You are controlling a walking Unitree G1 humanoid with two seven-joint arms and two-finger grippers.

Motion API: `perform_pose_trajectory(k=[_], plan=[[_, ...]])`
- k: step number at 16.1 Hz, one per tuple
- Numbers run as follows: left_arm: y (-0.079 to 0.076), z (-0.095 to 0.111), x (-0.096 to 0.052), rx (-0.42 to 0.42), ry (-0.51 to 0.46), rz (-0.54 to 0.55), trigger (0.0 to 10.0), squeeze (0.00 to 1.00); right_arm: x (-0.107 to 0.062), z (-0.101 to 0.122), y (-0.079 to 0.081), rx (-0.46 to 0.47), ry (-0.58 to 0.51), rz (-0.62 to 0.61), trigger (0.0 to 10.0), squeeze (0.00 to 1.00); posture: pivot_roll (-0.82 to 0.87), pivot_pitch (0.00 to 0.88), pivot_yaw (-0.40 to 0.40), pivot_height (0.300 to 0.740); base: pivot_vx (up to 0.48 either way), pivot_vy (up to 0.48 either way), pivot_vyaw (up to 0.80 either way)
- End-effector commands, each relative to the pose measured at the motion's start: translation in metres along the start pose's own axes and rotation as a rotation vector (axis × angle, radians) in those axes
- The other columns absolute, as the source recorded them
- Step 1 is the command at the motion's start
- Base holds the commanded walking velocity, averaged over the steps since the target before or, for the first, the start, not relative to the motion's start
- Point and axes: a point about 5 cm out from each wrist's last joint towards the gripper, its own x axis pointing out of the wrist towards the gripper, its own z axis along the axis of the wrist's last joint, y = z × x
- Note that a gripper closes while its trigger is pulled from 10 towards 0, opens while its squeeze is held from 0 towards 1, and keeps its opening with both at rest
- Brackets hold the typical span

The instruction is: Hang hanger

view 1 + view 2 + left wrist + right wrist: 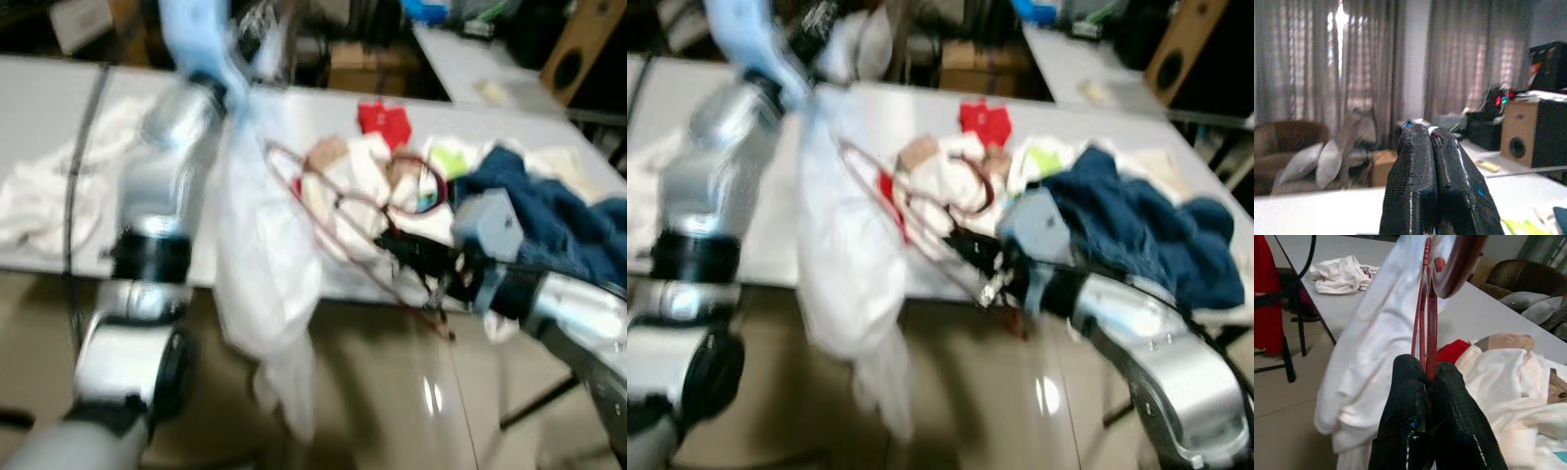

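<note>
Dark red hanger point(338, 211) held out over the near edge of the white table point(294, 113), slanting from upper left down toward the right gripper point(416, 257), which is clamped shut on its lower end. In the right wrist view the two black fingers point(1405, 396) pinch the thin red bars of the hanger between them, with the curved hook end above. White garment point(265, 274) hangs just left of the hanger, draping from the raised left arm down past the table edge toward the floor; it touches or overlaps the hanger's upper part, exact threading not clear because of blur. Left gripper point(1432, 147) is up high with fingers pressed together; whether cloth is caught between them cannot be told, no cloth visible in the left wrist view. Left arm point(162, 186) stands tall on the left side, silver with a black joint. Pile of clothes on the table behind the hanger: white and tan pieces point(358, 171), a red item point(384, 119) farther back, a bit of lime green point(449, 159). Dark blue cloth point(544, 215) lies heaped at the right end of the table, next to the right arm. Crumpled white cloth point(49, 196) on the table's left side, well apart from the hanger. Wooden speaker point(583, 44) at back right. Glossy beige floor point(392, 392) below.
</note>
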Motion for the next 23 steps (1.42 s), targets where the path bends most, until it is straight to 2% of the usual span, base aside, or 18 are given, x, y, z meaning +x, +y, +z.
perform_pose_trajectory(k=[1,5,6,8,12,15,16,18,20,21,22,23], plan=[[-0.016,0.007,0.001,0.003,-0.02,-0.046,10.0,0.0,0.0,-0.001,-0.003,-0.013,0.008,-0.018,10.0,0.0,0.01,0.0,-0.041,0.74,0.322,0.0,0.0],[-0.015,0.008,-0.002,0.006,-0.014,-0.04,10.0,0.0,0.003,-0.002,0.003,-0.009,0.012,0.039,10.0,0.0,0.01,0.007,-0.047,0.74,0.324,0.0,0.0],[-0.016,0.007,-0.003,0.012,-0.007,-0.041,10.0,0.0,0.003,-0.001,0.008,0.0,0.012,0.106,10.0,0.0,0.0,0.009,-0.047,0.74,0.322,0.0,0.0],[-0.018,0.008,-0.004,0.012,-0.003,-0.044,10.0,0.0,0.002,-0.003,0.013,0.005,0.033,0.165,10.0,0.0,0.01,0.009,-0.05,0.74,0.322,0.0,0.0],[-0.016,0.01,-0.005,0.016,-0.005,-0.042,10.0,0.0,0.002,-0.004,0.012,-0.008,0.054,0.192,10.0,0.0,0.02,0.007,-0.061,0.74,0.323,0.0,0.0],[-0.007,0.005,-0.005,0.057,0.024,-0.014,10.0,0.0,-0.021,0.001,-0.012,-0.069,0.124,0.136,10.0,0.0,0.02,0.004,-0.055,0.74,0.325,0.0,0.0],[-0.007,0.005,-0.005,0.057,0.024,-0.014,10.0,0.0,-0.021,0.001,-0.012,-0.069,0.124,0.136,10.0,0.0,0.02,0.004,-0.055,0.74,0.322,0.0,0.0],[0.0,-0.005,0.004,0.133,0.069,0.022,10.0,0.0,-0.049,0.006,-0.023,-0.105,0.197,0.118,10.0,0.0,0.01,0.002,-0.05,0.74,0.322,0.0,0.0],[0.001,-0.01,0.008,0.138,0.088,0.023,10.0,0.0,-0.06,0.011,-0.023,-0.103,0.209,0.128,10.0,0.0,0.0,0.001,-0.045,0.74,0.319,0.0,0.0],[-0.001,-0.017,0.013,0.102,0.111,0.016,10.0,0.0,-0.072,0.02,-0.02,-0.086,0.186,0.149,10.0,0.0,-0.01,0.0,-0.036,0.74,0.0,0.0,0.0],[-0.004,-0.02,0.016,0.091,0.124,0.002,10.0,0.0,-0.077,0.026,-0.018,-0.071,0.161,0.162,10.0,0.0,-0.01,0.0,-0.031,0.74,0.0,0.0,0.0],[-0.006,-0.023,0.019,0.115,0.136,-0.017,10.0,0.0,-0.078,0.028,-0.015,-0.057,0.144,0.183,10.0,0.0,-0.01,0.0,-0.028,0.74,0.0,0.0,0.0]])
